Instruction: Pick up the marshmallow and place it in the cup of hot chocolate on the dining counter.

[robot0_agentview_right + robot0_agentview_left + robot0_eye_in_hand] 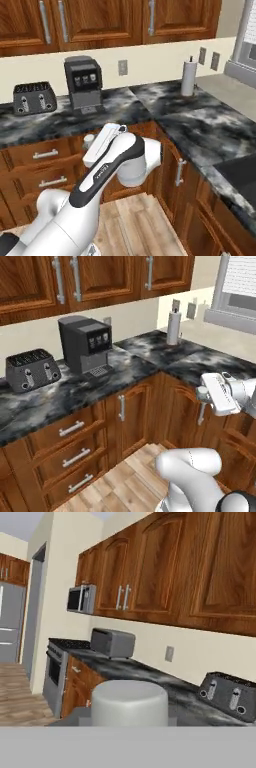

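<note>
The marshmallow [129,703], a white stubby cylinder, fills the lower middle of the hand view and sits between the fingertips. It also shows as a small white stub at the tip of the hand [202,392] [89,141]. My gripper [203,396] [90,144] is shut on it and hangs in the air in front of the lower cabinets, below the edge of the kitchen counter. The cup of hot chocolate and the dining counter are out of view.
An L-shaped marbled counter [125,376] carries a toaster [32,371], a coffee machine [85,345] and a paper towel roll [174,327]. A black sink [241,174] lies at the right. Wooden drawers [70,428] stand below. A stove [54,669] and a microwave [80,599] appear in the hand view.
</note>
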{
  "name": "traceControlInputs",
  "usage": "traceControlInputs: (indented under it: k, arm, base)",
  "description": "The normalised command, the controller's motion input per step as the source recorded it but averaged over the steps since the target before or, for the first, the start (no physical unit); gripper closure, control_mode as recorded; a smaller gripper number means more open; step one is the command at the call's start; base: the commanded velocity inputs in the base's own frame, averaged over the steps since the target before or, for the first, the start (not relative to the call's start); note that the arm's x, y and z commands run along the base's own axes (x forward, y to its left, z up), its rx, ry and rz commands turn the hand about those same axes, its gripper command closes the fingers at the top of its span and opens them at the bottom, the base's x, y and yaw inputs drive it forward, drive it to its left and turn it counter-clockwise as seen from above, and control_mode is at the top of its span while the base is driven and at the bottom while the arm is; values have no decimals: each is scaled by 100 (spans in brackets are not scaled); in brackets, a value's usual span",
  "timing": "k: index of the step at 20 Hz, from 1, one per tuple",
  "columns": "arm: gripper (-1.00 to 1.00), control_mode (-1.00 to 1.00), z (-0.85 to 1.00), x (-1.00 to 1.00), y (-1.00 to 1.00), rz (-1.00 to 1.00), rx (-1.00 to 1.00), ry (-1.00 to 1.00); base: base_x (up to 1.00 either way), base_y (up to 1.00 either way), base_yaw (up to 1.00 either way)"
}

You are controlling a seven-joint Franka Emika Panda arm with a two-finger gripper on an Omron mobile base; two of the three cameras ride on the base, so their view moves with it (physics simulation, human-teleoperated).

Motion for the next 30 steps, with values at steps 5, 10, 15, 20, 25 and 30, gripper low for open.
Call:
traceControlInputs:
  k: [5, 10, 15, 20, 25, 30]
  arm:
    - [100, 100, 0, 0, 0, 0, 0, 0]
    - [100, 100, 0, 0, 0, 0, 0, 0]
    - [100, 100, 0, 0, 0, 0, 0, 0]
    - [100, 100, 0, 0, 0, 0, 0, 0]
    - [100, 100, 0, 0, 0, 0, 0, 0]
    - [100, 100, 0, 0, 0, 0, 0, 0]
  base:
    - [0, 0, 100]
    - [0, 1, 99]
    - [0, 5, 97]
    - [0, 7, 98]
    - [0, 8, 100]
    - [0, 9, 100]
